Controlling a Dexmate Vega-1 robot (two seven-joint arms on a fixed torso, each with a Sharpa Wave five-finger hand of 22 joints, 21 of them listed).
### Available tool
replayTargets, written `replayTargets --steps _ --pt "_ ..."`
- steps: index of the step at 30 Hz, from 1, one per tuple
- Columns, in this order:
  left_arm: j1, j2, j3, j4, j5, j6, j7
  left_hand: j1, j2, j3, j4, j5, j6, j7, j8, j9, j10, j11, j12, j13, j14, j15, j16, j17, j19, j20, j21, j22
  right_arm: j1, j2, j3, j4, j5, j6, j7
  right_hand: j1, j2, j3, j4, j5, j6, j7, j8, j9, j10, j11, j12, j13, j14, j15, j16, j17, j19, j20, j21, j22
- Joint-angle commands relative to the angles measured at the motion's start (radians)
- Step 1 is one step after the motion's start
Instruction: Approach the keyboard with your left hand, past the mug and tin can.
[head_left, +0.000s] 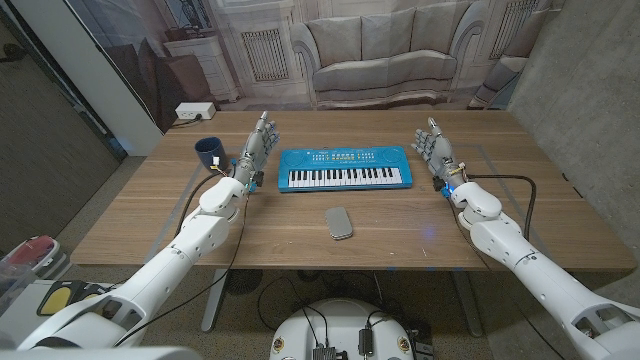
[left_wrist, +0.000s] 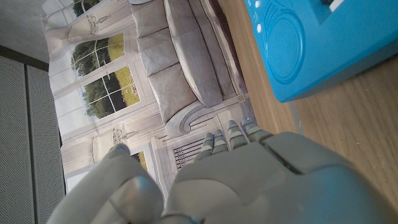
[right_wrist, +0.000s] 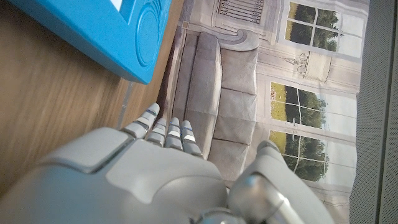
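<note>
Two risks are showing as the left hand (head_left: 256, 143), empty with fingers apart, is standing just beside the keyboard (head_left: 346, 169) at mid-table: knocking the mug (head_left: 209, 152) (close behind its wrist) or shoving the keyboard's end.
</note>
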Motion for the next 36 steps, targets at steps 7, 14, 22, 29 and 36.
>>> replayTargets --steps 7,14,22,29,36 --pt "-0.016 -0.027 -0.005 0.035 0.016 -0.079 -0.010 0.031 0.015 -0.002 -0.015 0.014 0.075 0.002 0.024 0.002 0.074 -0.003 0.022 0.004 0.071 -0.007 0.020 0.000 0.063 -0.032 0.023 0.004 -0.019 -0.022 0.014 -0.030 0.000 -0.009 -0.019 0.001 0.008 -0.001 -0.004 0.007 0.015 0.002 0.006 0.003 0.014 -0.001 0.007 0.004 0.016 0.002 0.009 0.003 0.013 -0.019 -0.007 0.004" --pt "-0.017 -0.032 -0.009 0.037 0.017 -0.111 -0.020 0.037 0.017 -0.002 -0.017 0.017 0.090 0.001 0.026 0.002 0.086 -0.002 0.023 0.004 0.082 -0.008 0.020 0.000 0.073 -0.030 0.024 0.004 -0.035 -0.032 0.020 -0.056 0.001 -0.023 -0.037 0.001 0.009 -0.002 -0.004 0.007 0.017 0.000 0.006 0.003 0.016 -0.002 0.008 0.004 0.019 0.002 0.010 0.003 0.016 -0.019 -0.008 0.004" --pt "-0.017 -0.030 -0.014 0.030 0.025 -0.137 -0.024 0.043 0.019 -0.003 -0.020 0.019 0.099 0.001 0.026 0.002 0.096 -0.004 0.024 0.004 0.092 -0.011 0.019 0.000 0.081 -0.033 0.024 0.003 -0.035 -0.023 0.018 -0.055 0.002 -0.023 -0.043 0.002 0.010 -0.003 -0.005 0.007 0.019 -0.002 0.006 0.003 0.020 -0.004 0.009 0.004 0.022 0.003 0.010 0.003 0.021 -0.020 -0.010 0.004" --pt "-0.012 -0.024 -0.015 0.019 0.052 -0.162 -0.007 0.048 0.021 -0.004 -0.022 0.021 0.107 -0.002 0.027 0.002 0.104 -0.005 0.024 0.004 0.100 -0.013 0.019 0.000 0.086 -0.032 0.024 0.003 -0.058 -0.022 0.014 -0.109 -0.011 -0.045 -0.092 0.003 0.011 -0.004 -0.005 0.007 0.021 -0.004 0.006 0.003 0.021 -0.004 0.009 0.004 0.023 0.003 0.010 0.003 0.022 -0.020 -0.012 0.004" --pt "-0.010 -0.025 -0.013 0.022 0.078 -0.188 0.005 0.051 0.023 -0.004 -0.023 0.023 0.114 0.000 0.027 0.002 0.108 -0.005 0.023 0.004 0.105 -0.015 0.018 0.000 0.090 -0.035 0.024 0.003 -0.064 -0.015 0.013 -0.107 -0.014 -0.035 -0.099 0.004 0.012 -0.004 -0.006 0.008 0.020 -0.005 0.006 0.003 0.023 -0.004 0.010 0.004 0.023 0.003 0.009 0.003 0.024 -0.020 -0.014 0.004"
